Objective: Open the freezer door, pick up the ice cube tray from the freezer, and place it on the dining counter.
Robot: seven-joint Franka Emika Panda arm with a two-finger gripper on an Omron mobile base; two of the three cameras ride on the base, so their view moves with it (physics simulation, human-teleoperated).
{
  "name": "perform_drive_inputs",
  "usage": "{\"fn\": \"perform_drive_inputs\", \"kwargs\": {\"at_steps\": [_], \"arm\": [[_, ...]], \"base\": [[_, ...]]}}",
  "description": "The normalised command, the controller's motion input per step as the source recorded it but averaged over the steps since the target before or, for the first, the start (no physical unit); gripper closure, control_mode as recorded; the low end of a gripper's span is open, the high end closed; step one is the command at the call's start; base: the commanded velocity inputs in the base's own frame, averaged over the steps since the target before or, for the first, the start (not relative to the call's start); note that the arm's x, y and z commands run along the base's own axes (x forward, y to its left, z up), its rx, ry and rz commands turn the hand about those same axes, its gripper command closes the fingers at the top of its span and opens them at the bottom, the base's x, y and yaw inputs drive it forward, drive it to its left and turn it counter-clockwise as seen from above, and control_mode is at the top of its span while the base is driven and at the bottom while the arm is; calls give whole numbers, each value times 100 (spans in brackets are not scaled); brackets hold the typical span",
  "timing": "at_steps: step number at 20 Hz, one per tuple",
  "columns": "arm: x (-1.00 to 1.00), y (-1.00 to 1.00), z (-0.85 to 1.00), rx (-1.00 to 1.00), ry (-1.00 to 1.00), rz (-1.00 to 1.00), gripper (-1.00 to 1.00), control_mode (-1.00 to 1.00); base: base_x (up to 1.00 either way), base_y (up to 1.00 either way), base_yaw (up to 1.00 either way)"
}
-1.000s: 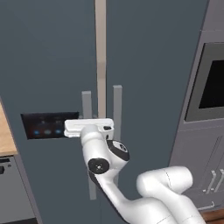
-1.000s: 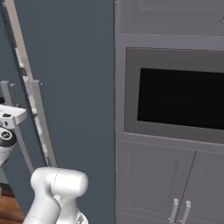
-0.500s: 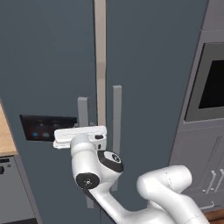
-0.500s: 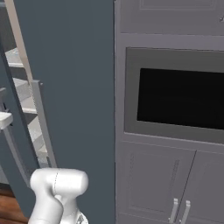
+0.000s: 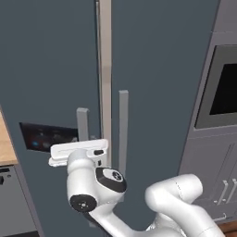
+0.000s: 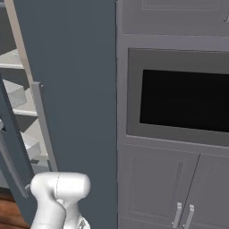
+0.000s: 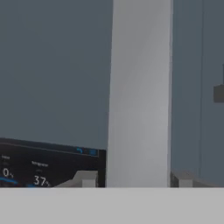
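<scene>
The gripper (image 5: 78, 152) sits left of centre in the left base view, at the freezer door (image 5: 46, 83) handle (image 5: 83, 125); whether its jaws grip anything I cannot tell. The arm has swung further left than before.

Right base view: the door gap at the left edge is wider now, showing freezer (image 6: 20, 112) shelves.

Hand view: the handle (image 7: 139, 92) stands close, the display (image 7: 48, 168) lower left.

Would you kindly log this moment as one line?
phase: opening freezer door | door: ajar | freezer: shelves visible | end effector: by door handle, grip unclear | ice cube tray: not retrieved
</scene>
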Motion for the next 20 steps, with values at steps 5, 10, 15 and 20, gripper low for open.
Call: {"fn": "perform_drive_inputs", "kwargs": {"at_steps": [5,10,15,20], "arm": [[-53,55,0,-3,1,0,100,-100],[-50,57,0,-4,1,0,100,-100],[-42,63,-1,-5,0,0,100,-100],[-39,62,0,-3,0,0,100,-100]], "base": [[0,0,0],[0,0,0],[0,0,0],[0,0,0]]}}
